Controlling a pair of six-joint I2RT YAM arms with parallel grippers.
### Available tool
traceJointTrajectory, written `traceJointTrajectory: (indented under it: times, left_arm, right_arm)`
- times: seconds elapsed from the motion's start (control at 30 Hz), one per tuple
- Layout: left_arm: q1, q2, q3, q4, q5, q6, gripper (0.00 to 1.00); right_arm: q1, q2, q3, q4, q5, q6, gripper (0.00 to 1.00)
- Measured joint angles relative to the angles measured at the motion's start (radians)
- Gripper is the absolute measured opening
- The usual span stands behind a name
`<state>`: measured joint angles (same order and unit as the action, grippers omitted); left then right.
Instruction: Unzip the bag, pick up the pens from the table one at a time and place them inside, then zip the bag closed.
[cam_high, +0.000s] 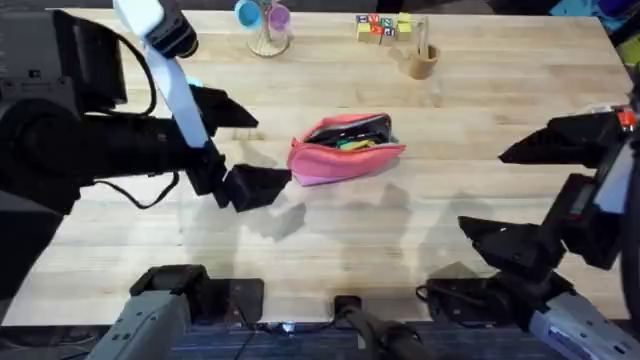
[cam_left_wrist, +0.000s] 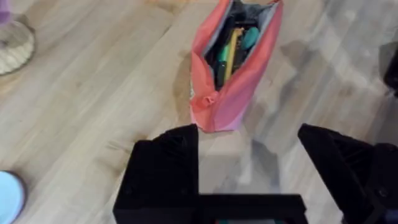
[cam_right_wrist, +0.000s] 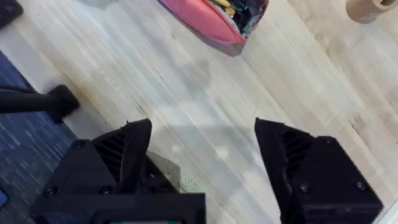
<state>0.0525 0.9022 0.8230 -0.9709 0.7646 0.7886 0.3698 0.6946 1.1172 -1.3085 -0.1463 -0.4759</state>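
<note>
- Overhead, surface: table (cam_high: 440, 130) of pale joined wooden planks, matte, grain running across; dark floor beyond its near edge.
- Overhead, bag (cam_high: 345, 150): soft coral-pink pouch, elongated, zipper open, dark lining showing; lies just beyond the left end effector (cam_high: 262, 186), well apart from the right end effector (cam_high: 500, 195).
- Overhead, far side of the table: small stand with blue and purple cups (cam_high: 264, 22), coloured letter blocks (cam_high: 383, 27), tan wooden cup (cam_high: 420, 60).
- Left wrist: left end effector (cam_left_wrist: 249, 146) with black angular fingers spread wide, nothing between them; the bag (cam_left_wrist: 239, 81) lies directly ahead, its closed end nearest, zipper pull (cam_left_wrist: 209, 99) at that end.
- Left wrist, contents: yellow pen (cam_left_wrist: 231, 53) and dark items lie inside the open mouth; black pen not told apart.
- Right wrist: right end effector (cam_right_wrist: 202, 146) with black ribbed fingers spread, empty, over bare planks; the bag (cam_right_wrist: 214, 22) lies ahead, apart; blue carpet (cam_right_wrist: 25, 137) past the table edge.
</note>
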Motion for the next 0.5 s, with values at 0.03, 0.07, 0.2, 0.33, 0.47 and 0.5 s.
traceJointTrajectory:
  times: [0.03,0.07,0.2,0.33,0.47,0.5]
  left_arm:
    - [0.0,0.0,0.0,-0.012,0.002,0.002,0.995]
    - [0.0,0.0,0.0,-0.022,0.001,0.003,0.995]
    - [0.006,0.0,0.0,-0.085,-0.008,0.026,0.995]
    - [0.03,0.0,0.0,-0.217,-0.015,0.116,0.995]
    - [0.076,0.0,0.0,-0.308,0.008,0.217,0.995]
    - [0.091,0.0,0.0,-0.329,0.021,0.25,0.995]
  right_arm:
    - [0.0,0.0,0.0,0.001,0.0,0.0,0.996]
    - [0.0,0.0,0.0,0.003,0.0,0.0,0.995]
    - [0.0,0.0,0.0,0.032,0.0,0.0,0.996]
    - [0.0,0.0,0.0,0.041,0.0,0.0,0.996]
    - [0.0,0.0,0.0,0.042,0.0,0.0,0.996]
    - [0.0,0.0,0.0,0.046,0.0,0.0,0.996]
